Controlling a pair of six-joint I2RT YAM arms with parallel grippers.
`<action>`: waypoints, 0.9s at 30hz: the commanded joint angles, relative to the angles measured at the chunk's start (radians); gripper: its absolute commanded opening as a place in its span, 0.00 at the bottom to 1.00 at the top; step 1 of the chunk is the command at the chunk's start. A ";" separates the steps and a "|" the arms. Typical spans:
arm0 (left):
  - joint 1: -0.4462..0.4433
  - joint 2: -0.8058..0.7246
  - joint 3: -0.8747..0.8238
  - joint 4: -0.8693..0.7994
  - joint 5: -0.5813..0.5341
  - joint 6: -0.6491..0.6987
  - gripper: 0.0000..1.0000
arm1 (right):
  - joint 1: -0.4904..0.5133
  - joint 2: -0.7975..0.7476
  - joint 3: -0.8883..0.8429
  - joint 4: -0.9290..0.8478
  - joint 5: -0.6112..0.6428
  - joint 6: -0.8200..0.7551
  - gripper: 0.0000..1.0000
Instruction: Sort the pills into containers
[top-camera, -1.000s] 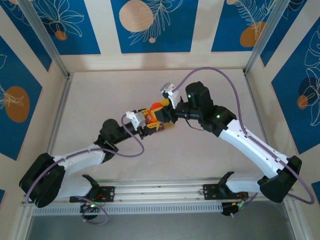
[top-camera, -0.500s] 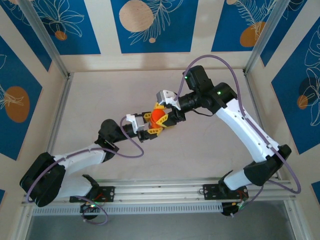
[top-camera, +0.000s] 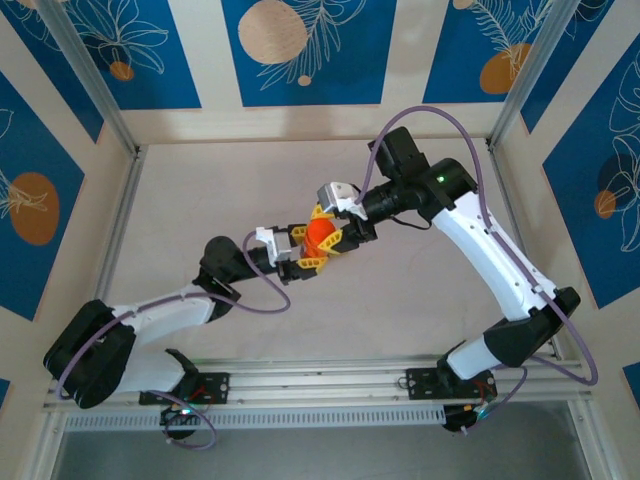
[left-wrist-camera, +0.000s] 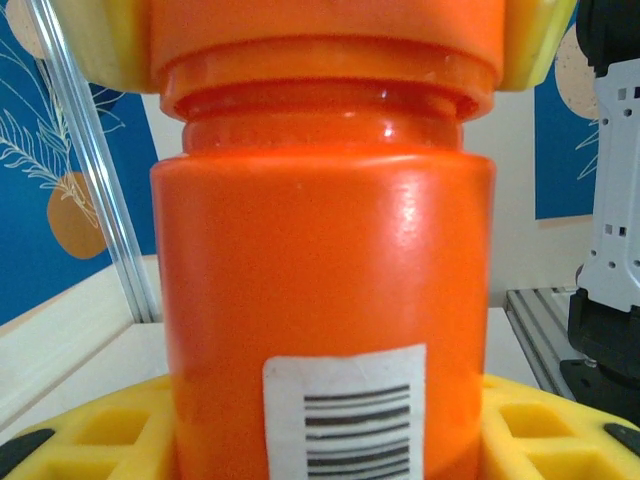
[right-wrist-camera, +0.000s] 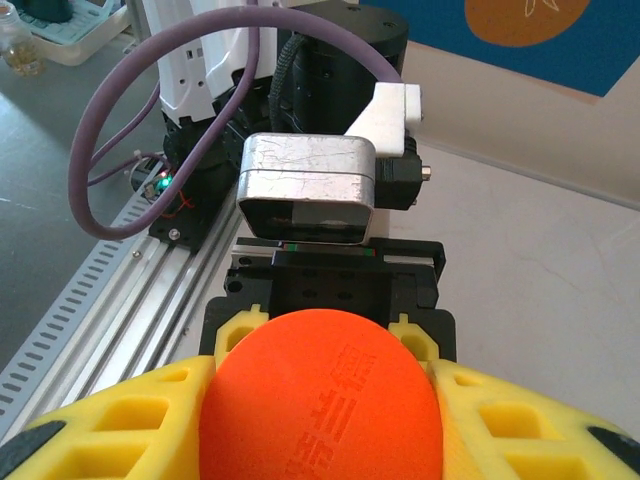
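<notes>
Top external: at table centre, closed on the orange bottle (top-camera: 320, 237) from eight o'clock with the left gripper (top-camera: 306, 248), and on its cap (right-wrist-camera: 320, 410) from two o'clock with the right gripper (top-camera: 329, 229). Probably light, rigid, slick plastic; best held low on the body, cap by the rim.

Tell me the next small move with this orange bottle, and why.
Likely twist the right pincer to unscrew the cap while the left pincer holds the orange bottle steady: each is shut on its own end, and the cap is on.
</notes>
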 joint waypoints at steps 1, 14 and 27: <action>-0.003 0.020 0.023 0.023 0.018 -0.025 0.00 | -0.003 -0.039 0.009 -0.025 -0.080 -0.055 0.34; -0.003 0.019 0.023 0.014 0.006 -0.021 0.00 | -0.025 -0.096 -0.047 0.118 -0.038 0.061 0.32; -0.004 0.006 0.019 -0.024 -0.056 0.005 0.00 | -0.088 -0.300 -0.356 0.551 0.232 0.461 0.25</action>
